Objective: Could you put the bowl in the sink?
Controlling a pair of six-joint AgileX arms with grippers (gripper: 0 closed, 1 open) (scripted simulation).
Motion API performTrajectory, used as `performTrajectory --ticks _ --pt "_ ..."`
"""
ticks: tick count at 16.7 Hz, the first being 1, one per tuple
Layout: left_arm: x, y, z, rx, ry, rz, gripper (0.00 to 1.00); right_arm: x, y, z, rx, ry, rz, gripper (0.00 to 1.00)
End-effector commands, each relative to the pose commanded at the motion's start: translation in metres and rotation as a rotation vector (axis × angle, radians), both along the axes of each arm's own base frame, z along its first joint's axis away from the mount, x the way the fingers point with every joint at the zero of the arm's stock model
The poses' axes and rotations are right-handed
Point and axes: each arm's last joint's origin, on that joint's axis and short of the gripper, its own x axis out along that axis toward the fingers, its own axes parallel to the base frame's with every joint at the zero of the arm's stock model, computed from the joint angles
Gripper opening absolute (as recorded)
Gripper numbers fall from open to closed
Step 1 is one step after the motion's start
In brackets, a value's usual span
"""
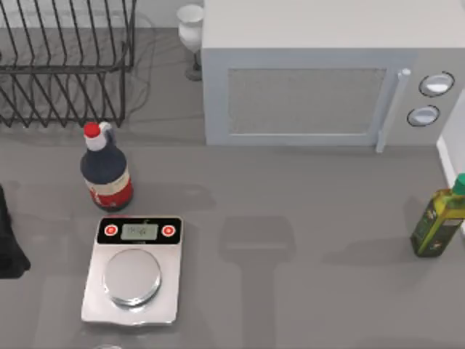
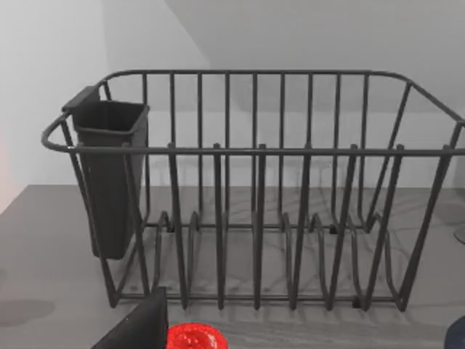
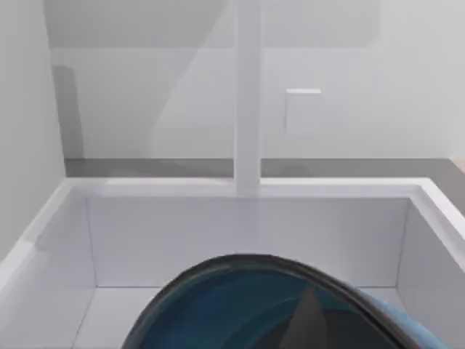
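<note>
You had the right gripper (image 3: 312, 323) at the wide round teal-blue glazed bowl (image 3: 240, 305). A dark wedge of it lay across the bowl's blue inside. I could not tell whether that gripper was pinching the bowl or standing spread. The bowl sat close under the gripper and within the walls of the white rectangular sink (image 3: 218, 233). I could not tell whether it rested on the sink floor or hung above it. Past the bowl from the gripper was the sink's far wall, and on its far rim rose a white square upright post (image 3: 248, 94).

Your left arm (image 1: 9, 240) sat parked at the left edge of the table. A dark part of the left gripper (image 2: 138, 329) showed in its wrist view, and whether it was spread or pressed together could not be told. Just beside it was something red, and off to the right stood a dark round-bodied sauce bottle with a red label (image 1: 106, 173). Farther ahead of that gripper stood a black wire dish rack (image 2: 254, 218) with a dark plastic cutlery cup (image 2: 109, 182) hung on one end.

Near the sauce bottle lay a silver kitchen scale with a steel disc and a black display strip (image 1: 132, 280). Behind these stood a light grey microwave oven (image 1: 305, 80) with a white goblet (image 1: 192, 29) next to it. A green olive-oil bottle (image 1: 438, 222) stood at the table's right edge.
</note>
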Motion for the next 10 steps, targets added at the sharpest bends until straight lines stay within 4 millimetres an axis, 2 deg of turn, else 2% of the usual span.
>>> performTrajectory --ticks 4,10 --pt "0.0000 0.0000 0.0000 0.000 0.000 0.000 1.00 0.0000 0.0000 0.0000 0.000 0.000 0.000 0.98" --pt "0.0000 0.0000 0.0000 0.000 0.000 0.000 1.00 0.0000 0.0000 0.0000 0.000 0.000 0.000 1.00"
